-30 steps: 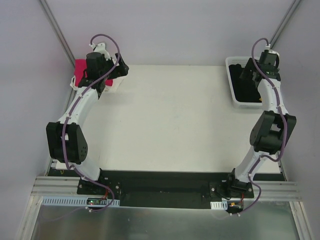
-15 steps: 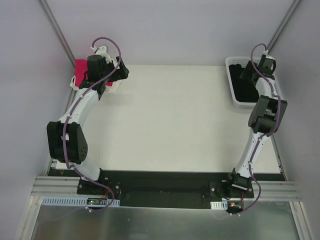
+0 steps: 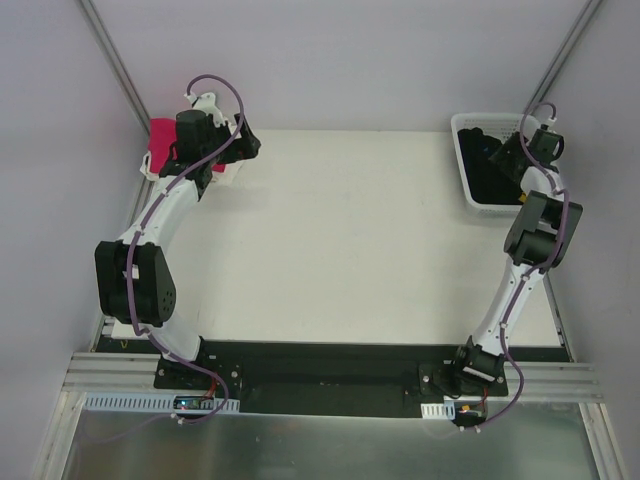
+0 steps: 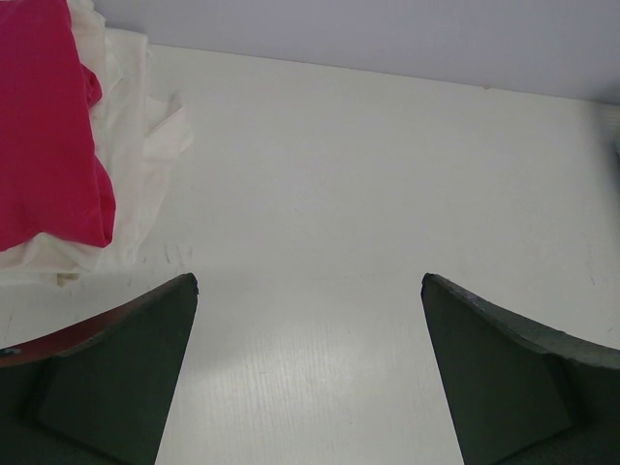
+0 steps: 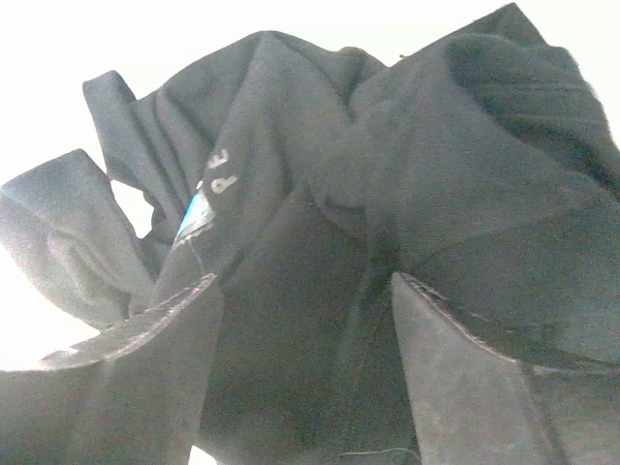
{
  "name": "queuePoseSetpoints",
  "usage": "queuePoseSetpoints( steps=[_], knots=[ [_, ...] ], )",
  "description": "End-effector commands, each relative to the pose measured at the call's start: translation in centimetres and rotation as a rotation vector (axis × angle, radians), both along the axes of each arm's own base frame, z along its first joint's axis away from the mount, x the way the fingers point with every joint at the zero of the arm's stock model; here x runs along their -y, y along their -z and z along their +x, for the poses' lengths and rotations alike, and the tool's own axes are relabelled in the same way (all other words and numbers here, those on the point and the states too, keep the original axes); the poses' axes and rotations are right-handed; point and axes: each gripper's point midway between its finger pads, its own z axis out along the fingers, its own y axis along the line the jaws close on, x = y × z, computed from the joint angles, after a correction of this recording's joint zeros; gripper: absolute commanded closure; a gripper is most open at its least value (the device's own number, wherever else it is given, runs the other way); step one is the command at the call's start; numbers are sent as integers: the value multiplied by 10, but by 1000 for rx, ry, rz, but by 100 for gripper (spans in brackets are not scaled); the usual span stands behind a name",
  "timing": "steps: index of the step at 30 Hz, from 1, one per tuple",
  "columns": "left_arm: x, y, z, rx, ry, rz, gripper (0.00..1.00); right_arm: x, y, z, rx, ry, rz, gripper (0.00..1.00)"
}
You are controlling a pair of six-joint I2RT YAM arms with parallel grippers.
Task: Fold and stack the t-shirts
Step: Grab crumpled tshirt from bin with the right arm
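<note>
Left gripper (image 4: 308, 283): jaws released, spread to full width; nothing between them, nothing touched.
Left gripper position: poised above bare table (image 4: 387, 174), at the far-left corner, just right of the shirt pile.
Right gripper (image 5: 305, 281): jaws parted wide, set astride a raised fold of the black t-shirt (image 5: 291, 145); not clenched.
Right gripper contact: cloth fills the gap between both fingers; pads possibly brushing the fabric, not certain at this close range.
Black t-shirt, location: crumpled inside the white basket (image 3: 462, 160) at the far-right corner of the table; dark mass visible there from the top camera.
Black t-shirt, condition: unfolded, heavily creased, a small blue patch with white marks showing on one fold.
Pink t-shirt (image 4: 44, 126): folded at the far-left corner, lying on top of the white cloth; clear of the left fingers.
White t-shirt (image 4: 136, 145): rumpled beneath and beside the pink one, edge spilling rightward onto the table.
Pile versus basket: well apart, at opposite far corners.
Right arm: reached forward along the right edge, wrist over the basket.
</note>
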Motion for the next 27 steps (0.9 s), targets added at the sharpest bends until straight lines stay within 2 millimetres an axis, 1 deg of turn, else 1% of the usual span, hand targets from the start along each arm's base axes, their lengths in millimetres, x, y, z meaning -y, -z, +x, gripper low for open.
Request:
queuePoseSetpoints(
  steps=[1,2,3,4,5,6,7,8,10,13,17,18,19,20,21,22,23,24,25,26,27],
  knots=[
    [5,-23,0,72,18,3,1,-1,6,0,37,17,75,37],
    [5,-23,0,72,16,6,1,0,5,-1,39,26,79,49],
    [4,-23,0,72,13,7,1,2,7,-3,37,33,83,53],
    [3,-25,-1,75,9,6,1,2,4,-2,42,36,90,59],
    [5,-25,-1,77,14,4,1,3,4,-3,43,37,92,77],
    [4,-25,-1,76,13,1,1,4,5,-4,40,45,96,88],
    [5,-26,-1,77,17,-1,1,2,6,-5,36,47,101,96],
    [6,-25,-1,75,21,-4,1,4,5,-6,37,58,101,99],
    [7,-25,-2,74,22,-6,1,4,9,-10,30,68,107,99],
    [6,-23,-3,70,17,-9,1,2,7,-13,26,78,116,99],
    [8,-19,-5,66,23,-18,1,-4,-12,-11,49,70,146,99],
    [9,-20,-5,69,26,-19,1,-6,-24,-11,60,64,148,99],
    [10,-19,-5,67,29,-20,1,-11,-27,-14,43,59,156,96],
    [11,-19,-6,67,30,-21,1,-19,-38,-10,54,34,154,73],
    [12,-17,-5,63,31,-24,1,-26,-45,-13,45,8,145,55],
    [13,-17,-5,61,32,-29,1,-34,-50,-13,41,-17,139,28],
    [14,-16,-5,58,36,-36,1,-48,-54,-12,37,-50,130,23],
    [17,-13,-4,55,44,-41,1,-55,-54,-15,20,-67,126,20],
    [16,-13,-4,55,43,-41,1,-61,-63,-17,28,-86,106,16],
    [17,-12,-4,52,44,-46,1,-73,-64,-17,27,-101,99,15],
    [18,-10,-3,49,48,-46,1,-79,-62,-21,19,-113,98,14]
  ],
)
